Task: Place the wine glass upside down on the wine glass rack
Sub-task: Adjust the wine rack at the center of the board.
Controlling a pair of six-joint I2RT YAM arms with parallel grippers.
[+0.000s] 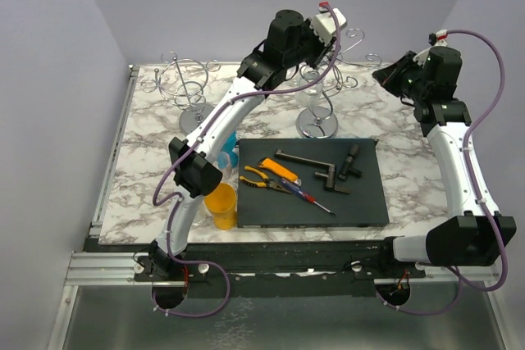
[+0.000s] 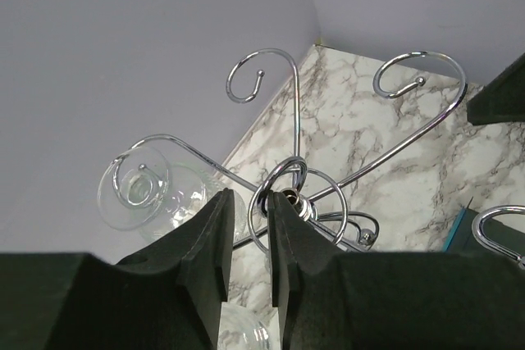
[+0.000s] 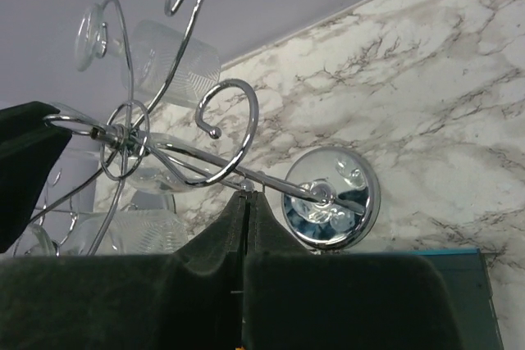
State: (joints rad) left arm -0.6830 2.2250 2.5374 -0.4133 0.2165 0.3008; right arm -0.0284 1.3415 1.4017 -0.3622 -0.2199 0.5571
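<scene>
Arm bases [image 1: 168,266], overhead view, nearest. Just beyond them, orange cup [image 1: 221,205] beside black mat [image 1: 369,202] carrying hand tools [image 1: 283,176], all well apart from the work. Wine glass rack [image 1: 318,125] stands mid-counter [image 1: 148,170]. Left arm [image 1: 238,104] reaches over its top; right arm [image 1: 447,129] hangs off to one side. Second rack [image 1: 184,92] at far left corner.

Left wrist view: left pincer [image 2: 250,211], fingers narrowly apart, nothing clearly gripped. It is at the rack's centre ring [image 2: 279,198]; whether around or in front of it, cannot tell. Wine glass [image 2: 143,190] hangs bowl-down, its foot seated in a wire hook, which is what carries it. Judged delivered.

Right wrist view: right pincer [image 3: 246,211], fingers pressed together, empty, just below the rack stem. Likely standing by rather than steadying. Base disc [image 3: 332,198] flat on counter. Further glasses [image 3: 172,55] hang from hooks.
</scene>
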